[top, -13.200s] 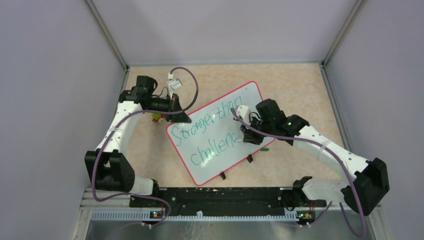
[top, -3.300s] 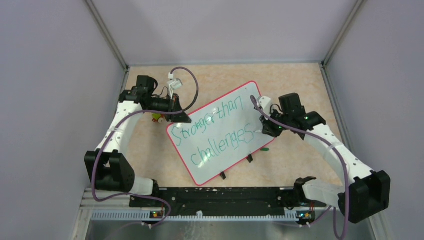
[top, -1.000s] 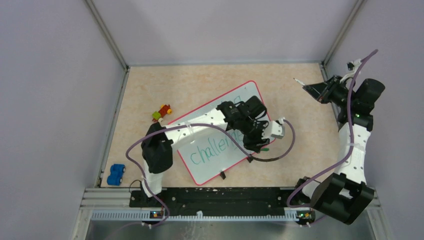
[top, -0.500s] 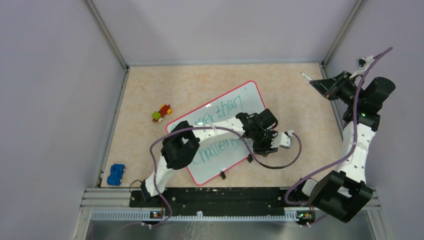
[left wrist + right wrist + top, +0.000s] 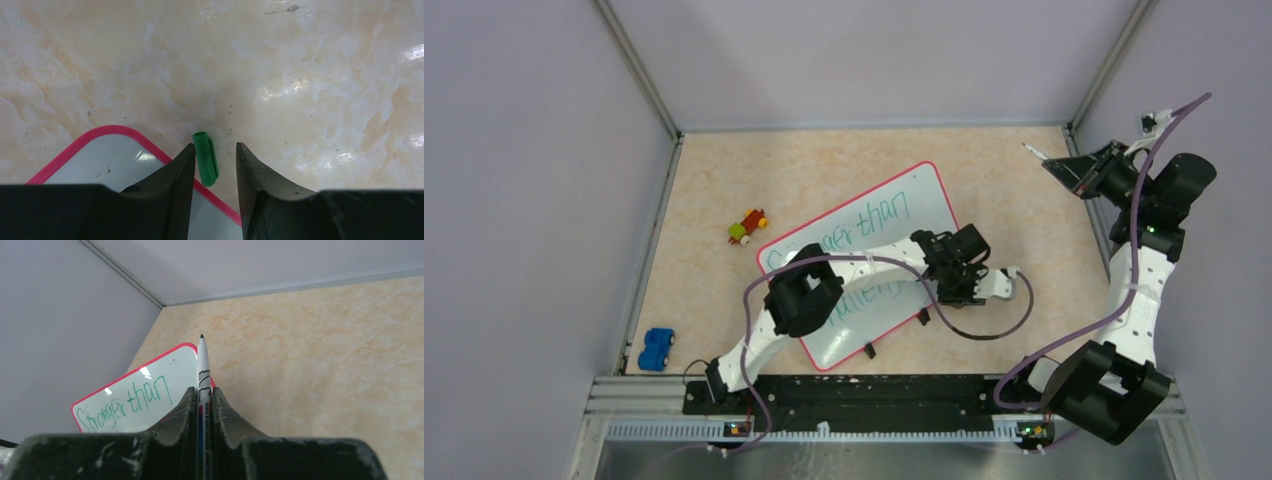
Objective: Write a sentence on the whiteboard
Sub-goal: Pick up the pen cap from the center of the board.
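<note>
Cap (image 5: 206,159) at whiteboard (image 5: 100,160) rim — table (image 5: 310,75) beyond.

Pale lilac walls (image 5: 524,200), grey metal corner posts (image 5: 636,68), beige marbled tabletop (image 5: 824,170) with glossy glare

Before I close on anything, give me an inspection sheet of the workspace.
Surface: beige marbled table, glossy, a few dark specks.
Job's things: whiteboard lies angled mid-table; sentence shows "Stronger than", its second line mostly hidden under the left arm; marker uncapped; green cap on the table at the board's rim.
Clutter: red-and-yellow toy left of the board; blue toy car front left.
Grippers: left gripper, jaws open either side of the cap; right gripper, raised at right, jaws shut on the marker.
Cables: purple cable loops over the table right of the board.
Surroundings: plain lilac walls; nothing else seen.
</note>
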